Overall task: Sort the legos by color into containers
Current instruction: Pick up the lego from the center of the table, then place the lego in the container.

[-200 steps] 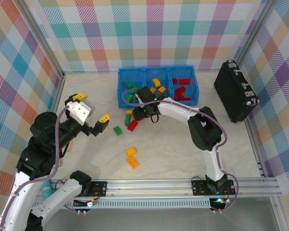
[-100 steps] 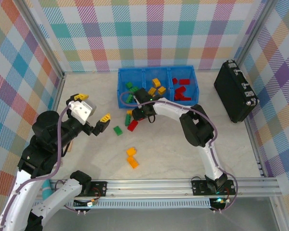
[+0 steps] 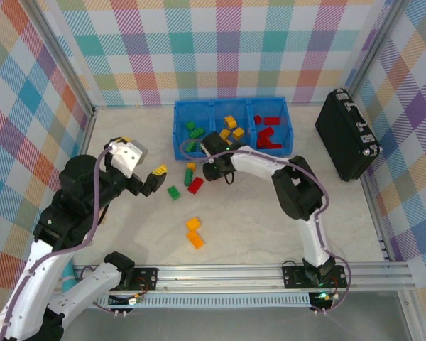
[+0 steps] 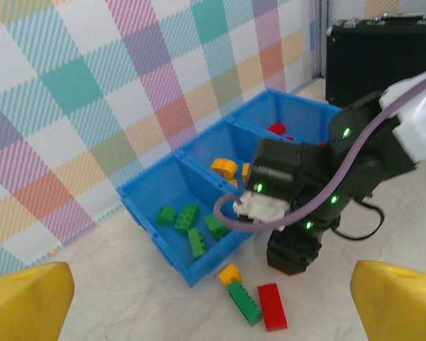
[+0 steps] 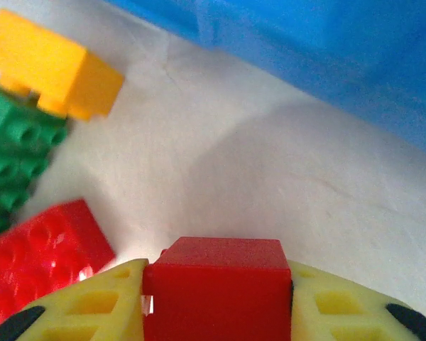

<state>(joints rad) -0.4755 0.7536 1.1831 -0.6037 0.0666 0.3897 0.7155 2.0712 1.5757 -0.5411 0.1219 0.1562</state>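
Grips a red lego (image 5: 216, 273) in the right gripper (image 5: 216, 302), yellow fingers (image 5: 92, 305) pressed against both its sides, low over the table (image 5: 220, 142) just before the front wall of the blue tray (image 5: 326, 42) and near a loose yellow lego (image 5: 53, 67), a green lego (image 5: 11, 160) and a second red lego (image 5: 35, 273). Holds the left gripper (image 4: 211, 302) spread wide, up at the left and well apart from the tray. Keeps green legos (image 3: 193, 129) in the left compartment, yellow-orange ones (image 3: 231, 126) in the middle, red ones (image 3: 266, 131) in the right, with an orange pair (image 3: 194, 231) loose nearer the bases.
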